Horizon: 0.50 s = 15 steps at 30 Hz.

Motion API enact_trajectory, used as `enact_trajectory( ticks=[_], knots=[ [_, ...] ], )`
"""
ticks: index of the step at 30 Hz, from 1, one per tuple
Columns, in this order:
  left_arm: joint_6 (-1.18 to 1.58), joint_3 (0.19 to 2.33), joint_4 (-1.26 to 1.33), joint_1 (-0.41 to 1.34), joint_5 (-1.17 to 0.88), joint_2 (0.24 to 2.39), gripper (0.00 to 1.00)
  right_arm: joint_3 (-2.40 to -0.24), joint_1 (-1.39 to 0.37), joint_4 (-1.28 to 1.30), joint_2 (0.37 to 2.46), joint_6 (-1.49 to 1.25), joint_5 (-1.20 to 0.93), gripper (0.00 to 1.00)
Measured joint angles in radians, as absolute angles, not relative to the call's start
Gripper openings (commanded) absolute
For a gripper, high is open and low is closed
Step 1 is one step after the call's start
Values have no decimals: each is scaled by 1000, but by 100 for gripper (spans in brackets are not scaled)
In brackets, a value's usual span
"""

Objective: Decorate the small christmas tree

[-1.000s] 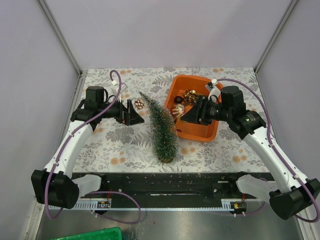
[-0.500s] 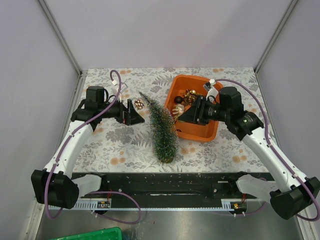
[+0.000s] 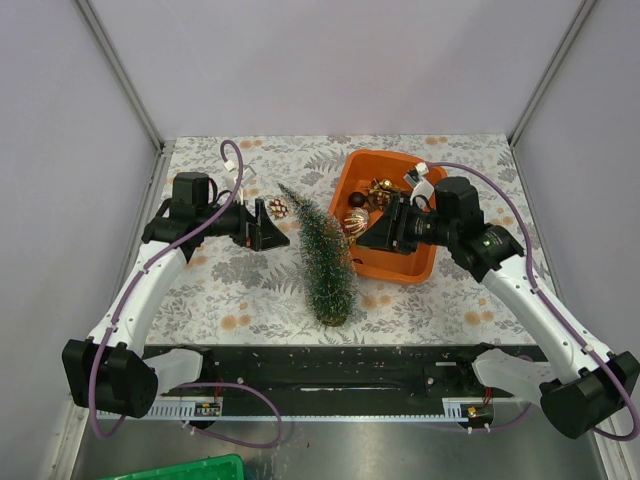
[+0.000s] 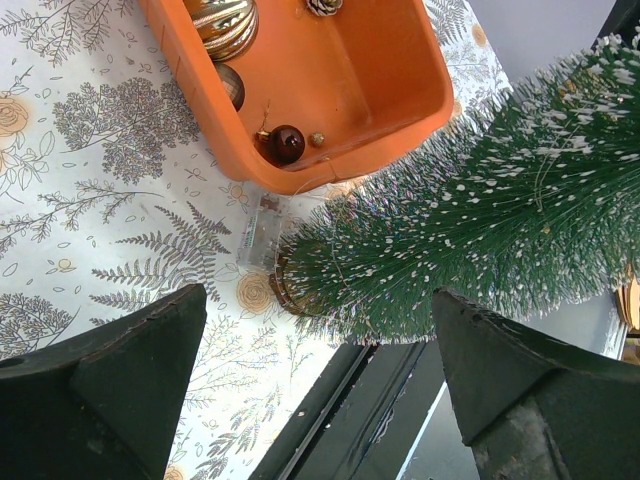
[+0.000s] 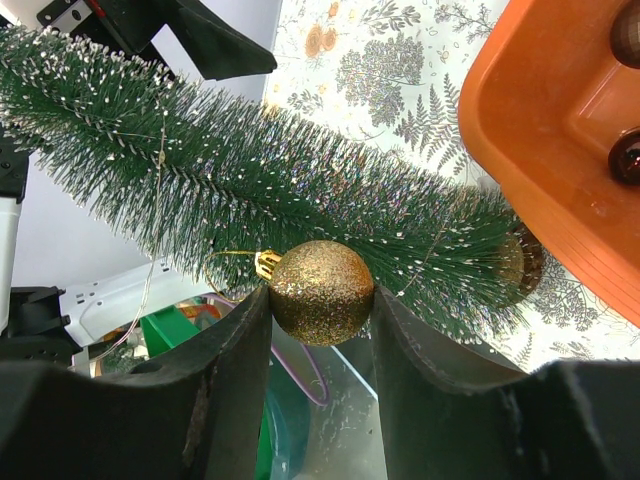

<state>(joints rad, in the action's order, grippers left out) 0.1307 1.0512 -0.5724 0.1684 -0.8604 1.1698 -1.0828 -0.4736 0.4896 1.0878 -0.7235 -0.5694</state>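
We see the tree [image 3: 325,255] standing on the bench [image 3: 240,290] between our claws, just left of the tray [image 3: 398,276]. Right claw [image 5: 320,300] grips a gold ball [image 5: 322,285] against its branches; left claw [image 4: 315,300] gapes wide open

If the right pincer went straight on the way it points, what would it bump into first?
Probably the small christmas tree, right ahead of its gold ball; depth is uncertain.

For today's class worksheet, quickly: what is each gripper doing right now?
Left gripper: open, empty.
Right gripper: closed on a glittery gold ball ornament.
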Motion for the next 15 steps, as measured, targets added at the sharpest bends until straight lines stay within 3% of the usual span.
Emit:
enact_trajectory(
  ticks=[15],
  knots=[
    [130,1051,-573,169,-857,1170,99,-1071,-488,453,1083,-747,-569,36]
  ],
)
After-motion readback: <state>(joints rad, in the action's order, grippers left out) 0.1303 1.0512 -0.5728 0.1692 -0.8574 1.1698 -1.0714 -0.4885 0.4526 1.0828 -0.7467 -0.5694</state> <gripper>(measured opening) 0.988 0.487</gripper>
